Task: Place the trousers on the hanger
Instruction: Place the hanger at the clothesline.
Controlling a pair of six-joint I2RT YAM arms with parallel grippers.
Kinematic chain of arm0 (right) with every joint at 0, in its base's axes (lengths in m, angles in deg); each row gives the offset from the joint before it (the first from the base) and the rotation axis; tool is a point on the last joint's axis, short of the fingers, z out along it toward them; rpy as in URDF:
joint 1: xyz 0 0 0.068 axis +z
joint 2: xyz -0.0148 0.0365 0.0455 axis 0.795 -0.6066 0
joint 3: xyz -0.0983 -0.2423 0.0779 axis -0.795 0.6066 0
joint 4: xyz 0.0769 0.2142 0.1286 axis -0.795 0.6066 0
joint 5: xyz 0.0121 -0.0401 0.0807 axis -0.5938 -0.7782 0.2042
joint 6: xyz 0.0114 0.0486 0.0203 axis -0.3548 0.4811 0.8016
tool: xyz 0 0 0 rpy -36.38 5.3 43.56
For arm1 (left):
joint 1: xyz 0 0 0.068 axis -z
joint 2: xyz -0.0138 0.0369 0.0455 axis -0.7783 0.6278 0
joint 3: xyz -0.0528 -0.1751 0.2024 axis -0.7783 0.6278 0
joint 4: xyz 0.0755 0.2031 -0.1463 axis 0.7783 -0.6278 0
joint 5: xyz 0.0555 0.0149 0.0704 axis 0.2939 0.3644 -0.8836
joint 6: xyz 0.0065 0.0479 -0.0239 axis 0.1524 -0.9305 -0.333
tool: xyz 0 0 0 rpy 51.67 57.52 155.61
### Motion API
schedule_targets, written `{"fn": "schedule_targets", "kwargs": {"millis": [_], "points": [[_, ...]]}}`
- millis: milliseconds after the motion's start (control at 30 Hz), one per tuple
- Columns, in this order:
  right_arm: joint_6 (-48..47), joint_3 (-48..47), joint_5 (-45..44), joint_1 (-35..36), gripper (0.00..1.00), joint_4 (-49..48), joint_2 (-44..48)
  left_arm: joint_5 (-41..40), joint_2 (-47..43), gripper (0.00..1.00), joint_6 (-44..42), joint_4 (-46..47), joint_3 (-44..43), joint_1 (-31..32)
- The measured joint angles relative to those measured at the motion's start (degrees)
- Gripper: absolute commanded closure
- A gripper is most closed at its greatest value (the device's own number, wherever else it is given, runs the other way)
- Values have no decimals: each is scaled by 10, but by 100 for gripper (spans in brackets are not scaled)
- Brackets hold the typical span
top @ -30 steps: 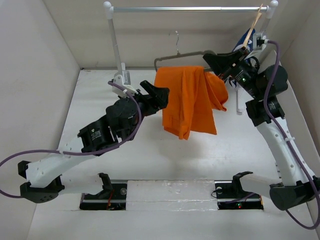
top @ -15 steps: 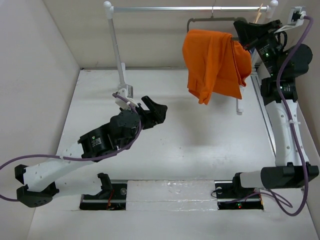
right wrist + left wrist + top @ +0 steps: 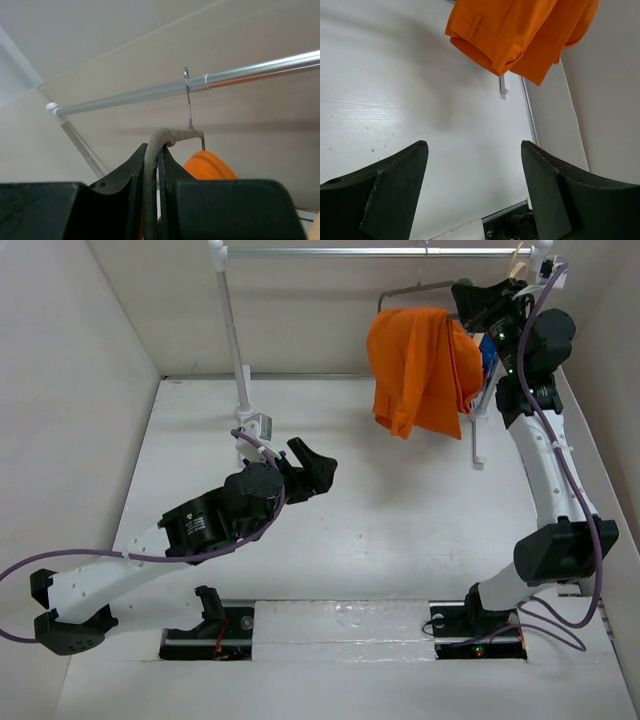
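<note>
Since a second earlier, the right gripper (image 3: 468,298) had carried the hanger (image 3: 415,290), draped with the trousers (image 3: 420,365), to the rail (image 3: 350,252); the left gripper (image 3: 312,470) stood spread. Left wrist: fingers apart, trousers overhead. Right wrist: jaws pinched the hanger, its hook over the rail.

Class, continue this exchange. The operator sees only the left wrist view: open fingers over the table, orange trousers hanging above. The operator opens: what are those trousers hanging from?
Observer: The trousers are draped over a grey wire hanger.
Operator: What holds it up?
Observer: The right gripper is shut on the hanger's shoulder.
Operator: Is it on the rail?
Observer: Its hook is up at the rail; whether it bears weight there, I cannot tell.
</note>
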State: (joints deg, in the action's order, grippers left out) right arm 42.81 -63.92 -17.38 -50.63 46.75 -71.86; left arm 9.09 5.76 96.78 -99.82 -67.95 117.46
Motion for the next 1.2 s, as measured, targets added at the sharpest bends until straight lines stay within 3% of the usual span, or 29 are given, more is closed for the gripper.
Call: {"fn": "schedule_targets", "kwargs": {"millis": [233,267,300,367,400,467,600,700,900,967,1067,1100,1167,1200], "points": [[-70,120,-97,82,99,-24,78,1,0,28,-14,0,0,0],[-78,142,-110,93,92,-28,94,1,0,28,-16,1,0,0],[-86,160,-120,101,72,-30,106,2,0,28,-18,1,0,0],[-94,191,-127,112,54,-33,126,2,0,28,-21,1,0,0],[-98,198,-126,115,38,-34,131,3,1,28,-23,2,0,0],[-107,209,-122,119,20,-35,136,3,3,28,-26,2,0,0],[-135,215,-85,116,3,0,141,4,9,28,-28,2,0,0],[-169,196,-32,101,0,66,139,3,9,28,-28,2,0,0],[-222,179,47,43,1,180,167,-9,16,27,-30,-10,-6,0],[-240,178,60,35,7,216,185,-15,31,25,-32,-21,-19,0],[-271,178,76,38,44,271,221,-21,61,23,-35,-30,-41,0],[-278,181,79,39,69,288,236,-21,70,22,-35,-28,-43,0],[-289,195,79,40,89,307,271,-15,89,22,-37,-25,-42,0],[-293,207,79,40,90,316,290,-9,98,22,-37,-19,-40,0]]}}
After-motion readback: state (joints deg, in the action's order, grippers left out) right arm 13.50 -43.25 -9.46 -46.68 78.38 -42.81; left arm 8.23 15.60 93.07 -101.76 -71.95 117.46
